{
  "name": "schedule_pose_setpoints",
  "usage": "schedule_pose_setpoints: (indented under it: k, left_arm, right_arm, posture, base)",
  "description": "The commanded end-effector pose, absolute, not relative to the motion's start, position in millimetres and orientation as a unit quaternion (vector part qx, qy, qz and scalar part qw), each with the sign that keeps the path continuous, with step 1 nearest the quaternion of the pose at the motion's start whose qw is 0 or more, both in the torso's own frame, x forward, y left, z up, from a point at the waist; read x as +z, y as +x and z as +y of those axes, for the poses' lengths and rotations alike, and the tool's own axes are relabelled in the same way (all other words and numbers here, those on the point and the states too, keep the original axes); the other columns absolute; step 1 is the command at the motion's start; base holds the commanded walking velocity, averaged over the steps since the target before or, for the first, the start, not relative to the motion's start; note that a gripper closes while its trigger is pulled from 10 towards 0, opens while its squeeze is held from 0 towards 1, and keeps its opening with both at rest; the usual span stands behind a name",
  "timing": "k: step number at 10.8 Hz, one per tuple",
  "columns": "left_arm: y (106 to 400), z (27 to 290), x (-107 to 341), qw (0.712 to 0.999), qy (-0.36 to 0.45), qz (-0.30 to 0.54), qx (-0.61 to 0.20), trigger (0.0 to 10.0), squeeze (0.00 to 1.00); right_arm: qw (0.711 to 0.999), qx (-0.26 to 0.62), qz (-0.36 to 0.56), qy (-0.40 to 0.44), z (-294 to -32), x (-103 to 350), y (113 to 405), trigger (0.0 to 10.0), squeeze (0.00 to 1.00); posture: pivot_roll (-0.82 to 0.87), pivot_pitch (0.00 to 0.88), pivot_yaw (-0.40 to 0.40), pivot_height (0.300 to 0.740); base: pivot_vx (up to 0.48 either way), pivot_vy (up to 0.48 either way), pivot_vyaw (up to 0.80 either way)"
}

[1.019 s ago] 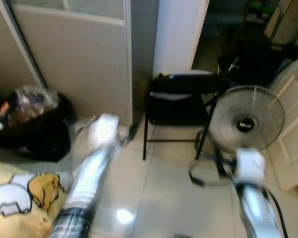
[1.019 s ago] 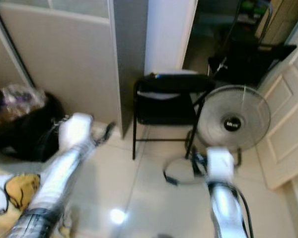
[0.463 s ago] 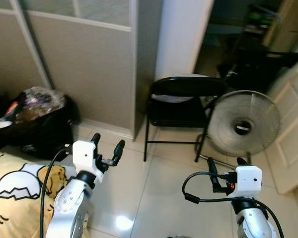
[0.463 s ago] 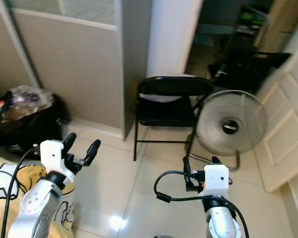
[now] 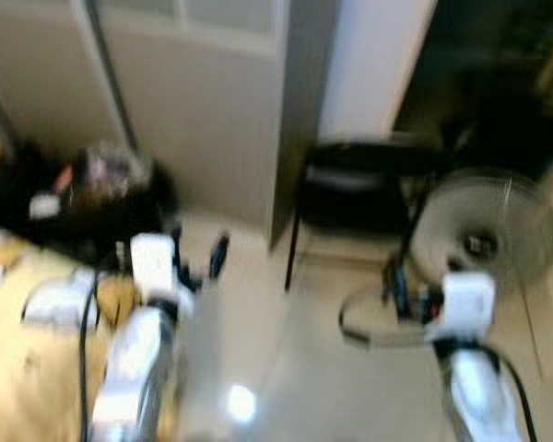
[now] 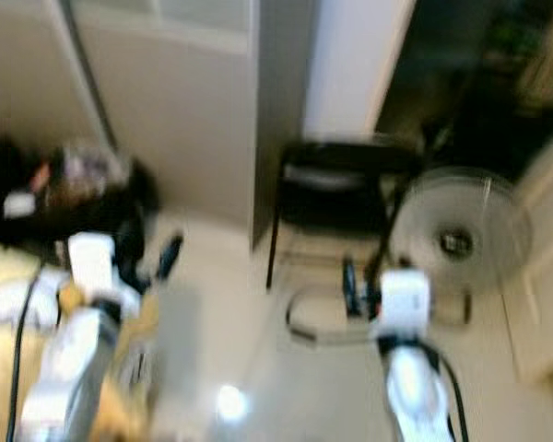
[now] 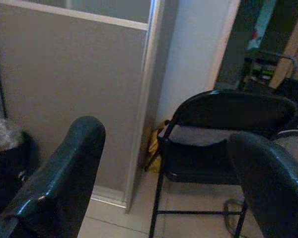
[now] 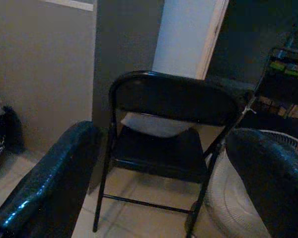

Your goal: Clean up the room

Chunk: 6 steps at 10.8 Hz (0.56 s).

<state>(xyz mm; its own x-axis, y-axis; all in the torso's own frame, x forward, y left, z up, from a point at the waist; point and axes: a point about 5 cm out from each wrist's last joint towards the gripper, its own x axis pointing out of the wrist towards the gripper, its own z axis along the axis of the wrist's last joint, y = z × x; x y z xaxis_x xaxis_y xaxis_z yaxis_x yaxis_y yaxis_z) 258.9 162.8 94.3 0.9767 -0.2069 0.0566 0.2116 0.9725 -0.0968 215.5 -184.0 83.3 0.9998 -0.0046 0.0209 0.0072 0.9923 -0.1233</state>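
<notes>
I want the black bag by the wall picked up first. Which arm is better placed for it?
Probably the left. The left gripper is raised, fingers open, just beside the black bag, while the right gripper hangs before the fan, across the floor. The head views are blurred.

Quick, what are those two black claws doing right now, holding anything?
Left gripper: open, holding nothing, raised toward the black folding chair.
Right gripper: open, holding nothing, also facing that chair.

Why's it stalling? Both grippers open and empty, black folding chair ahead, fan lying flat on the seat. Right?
Not quite. The fan stands on the floor beside the black folding chair, as the right wrist view shows. The left gripper and right gripper are open and empty.
</notes>
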Motion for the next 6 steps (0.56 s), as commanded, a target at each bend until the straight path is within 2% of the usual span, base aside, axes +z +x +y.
schedule_pose_setpoints:
  k: [1, 4, 6]
  left_arm:
    - [261.6, 160.5, 98.9, 0.992, -0.048, -0.029, -0.109, 10.0, 0.00]
    - [267.2, 164.5, 100.8, 0.994, -0.017, -0.030, -0.107, 10.0, 0.00]
    - [269.2, 166.2, 102.5, 0.994, -0.011, -0.031, -0.102, 10.0, 0.00]
  right_arm:
    - [0.998, -0.007, -0.015, -0.066, -185.4, 86.4, 216.1, 10.0, 0.00]
    - [0.999, -0.027, -0.004, -0.036, -185.6, 82.1, 214.6, 10.0, 0.00]
    - [0.998, -0.029, 0.004, -0.048, -187.0, 80.1, 216.4, 10.0, 0.00]
  posture:
    - [-0.03, 0.000, -0.026, 0.730]
    - [-0.03, 0.000, -0.026, 0.730]
    - [-0.03, 0.000, -0.020, 0.730]
  base:
    - [0.000, 0.000, 0.00]
    - [0.000, 0.000, 0.00]
    - [0.000, 0.000, 0.00]
